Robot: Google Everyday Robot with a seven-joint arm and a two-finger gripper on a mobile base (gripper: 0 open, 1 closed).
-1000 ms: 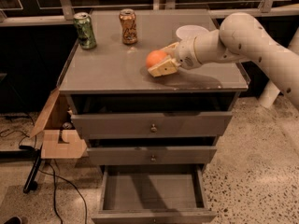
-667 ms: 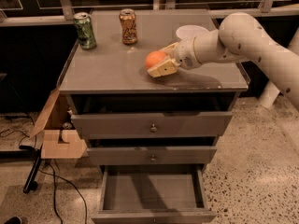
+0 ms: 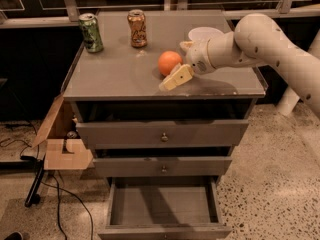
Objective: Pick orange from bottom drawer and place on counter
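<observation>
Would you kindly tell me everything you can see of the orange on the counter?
The orange is a small, round, smooth fruit, bright orange and whole. It appears to sit on the grey counter, right of centre, in front of the white bowl and apart from the green can and the brown can. The pale gripper is close against its right side; it is open and does not grip the fruit.

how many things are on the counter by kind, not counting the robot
cans: 2, a green can and a brown can
orange: 1
bowl: 1
total: 4
the gripper is at the orange on the counter
</observation>
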